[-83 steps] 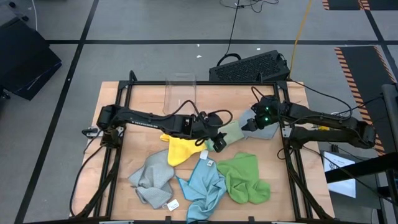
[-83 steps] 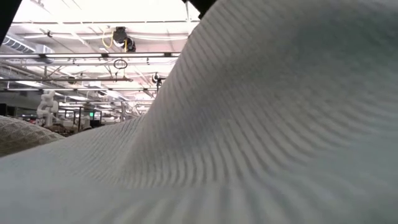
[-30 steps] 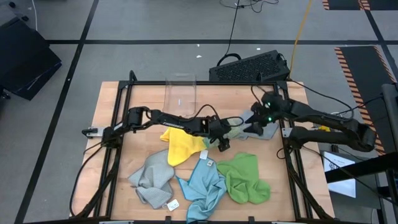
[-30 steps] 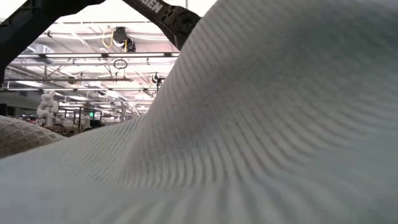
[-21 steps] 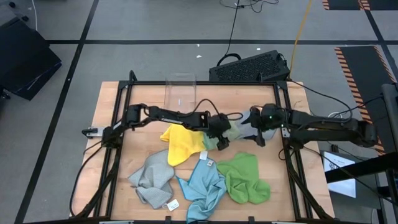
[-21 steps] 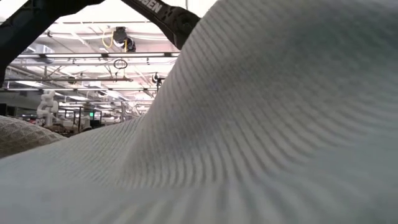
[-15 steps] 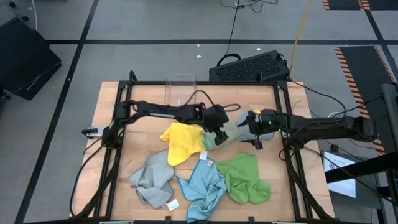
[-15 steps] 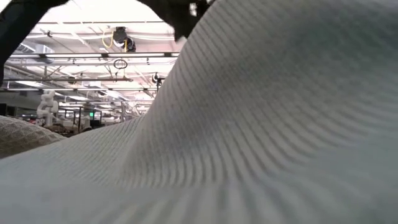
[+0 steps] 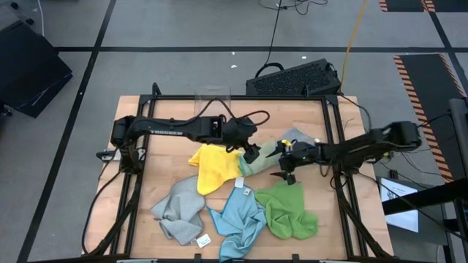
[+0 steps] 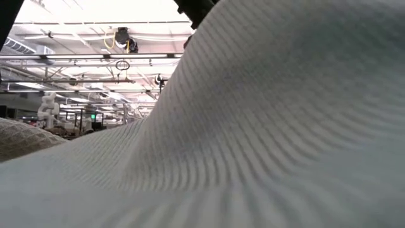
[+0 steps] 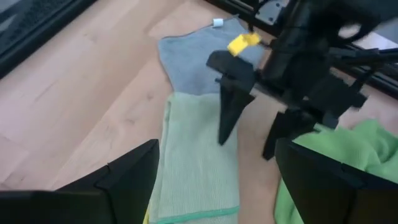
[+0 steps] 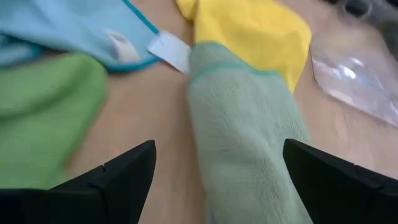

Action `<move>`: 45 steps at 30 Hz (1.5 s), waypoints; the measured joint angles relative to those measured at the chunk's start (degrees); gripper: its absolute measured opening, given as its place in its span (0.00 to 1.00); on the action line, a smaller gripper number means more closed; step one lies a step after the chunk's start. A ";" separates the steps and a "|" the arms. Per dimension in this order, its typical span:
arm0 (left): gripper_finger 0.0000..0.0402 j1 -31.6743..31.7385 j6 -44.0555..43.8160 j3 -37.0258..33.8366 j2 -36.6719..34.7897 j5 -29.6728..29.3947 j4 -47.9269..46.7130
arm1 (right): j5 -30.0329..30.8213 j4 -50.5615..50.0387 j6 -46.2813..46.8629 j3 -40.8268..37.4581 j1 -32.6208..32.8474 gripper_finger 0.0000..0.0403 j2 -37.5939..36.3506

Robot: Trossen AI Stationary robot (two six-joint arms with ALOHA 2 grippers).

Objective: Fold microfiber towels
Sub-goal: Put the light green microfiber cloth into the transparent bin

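Observation:
A pale green towel [image 9: 262, 159] lies flat on the table's middle as a folded strip [image 11: 198, 163], one end beside the yellow towel [image 9: 210, 166]. A grey towel [image 9: 296, 137] lies flat past its other end. My left gripper [image 9: 251, 152] hangs open above the strip's left end. My right gripper [image 9: 281, 165] is open and low at the strip's right side. In the left wrist view its fingers [image 11: 231, 106] point down, one by the strip's edge. Bright green [image 9: 289, 208], light blue [image 9: 238, 215] and a second grey towel [image 9: 179, 210] lie crumpled near the front.
A clear plastic bin [image 9: 212, 102] stands at the far edge, behind the left arm. Black frame rails [image 9: 335, 146] run along the table's sides. Bare wood shows on the far half of the table. A pale cloth [image 10: 253, 126] right in front of the low camera fills its view.
My left gripper has drawn back a little toward the table's left. My right gripper has swung from over the grey towel toward the near edge and the table's middle, sinking and rolling. Both stay open; the towels lie still.

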 joint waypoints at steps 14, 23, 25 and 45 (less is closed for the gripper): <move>0.80 -2.87 -2.69 0.00 0.03 -4.55 -1.52 | 4.76 5.24 -7.57 8.88 0.80 0.56 20.76; 0.80 -3.52 -6.66 -0.02 -1.48 -3.84 -1.24 | 6.38 4.19 -7.49 8.90 0.60 0.14 18.25; 0.80 -3.75 -7.56 0.04 -2.87 -3.79 -1.03 | 6.52 3.13 -7.59 8.88 0.60 0.07 15.93; 0.80 -10.81 -6.26 -0.13 -9.61 -11.70 -4.10 | 2.44 -19.00 36.12 12.24 -5.67 0.04 -17.83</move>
